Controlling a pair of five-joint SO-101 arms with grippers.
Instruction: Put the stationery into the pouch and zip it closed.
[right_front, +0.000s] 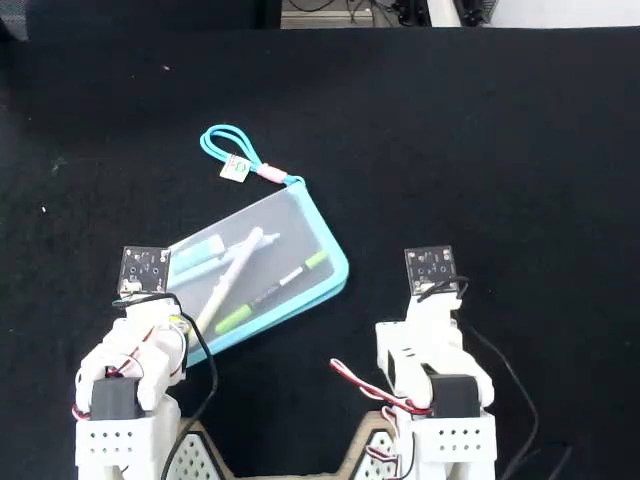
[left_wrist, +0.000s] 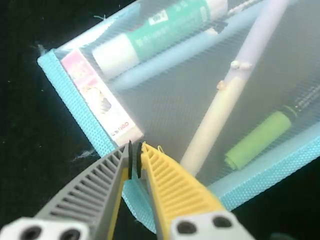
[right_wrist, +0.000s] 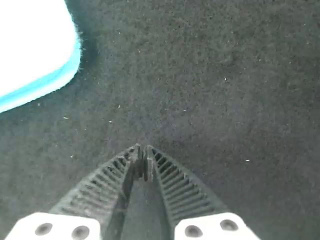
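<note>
Pouch (right_front: 270, 255): see-through mesh w/ blue trim, lay flat on the black worktop (right_front: 480, 150), set at an angle. Its near end sat just in front of the left arm (right_front: 135, 340); its far end pointed away from both arms. A blue loop strap (right_front: 228, 143) w/ a small tag (right_front: 235, 170) ran out from the far corner onto the worktop. Stationery lay inside the pouch, seen through the mesh: a long pale pen (left_wrist: 225, 100) lying across the middle, a green-and-white glue stick (left_wrist: 165, 30) near one long edge, an eraser (left_wrist: 100, 97) w/ pink-and-white sleeve against the short end, and a green marker (left_wrist: 257, 140) near the other long edge. In the high view a dark pen w/ green ends (right_front: 270, 292) lay alongside the pale pen. Zip state: could not be told. Left claw (left_wrist: 135, 150): fingers together, one grey and one yellow, tips over the pouch's blue edge just beside the eraser's corner. Whether the tips pinched the trim could not be told. Right claw (right_wrist: 142, 150): fingers together, nothing between them, over bare worktop. A rounded corner of the pouch (right_wrist: 35, 50) lay apart from it, off to one side. Right arm (right_front: 435, 340) sat near the pouch's right-hand corner, not touching it. Cables ran from both arm bases at the near edge of the worktop.
</note>
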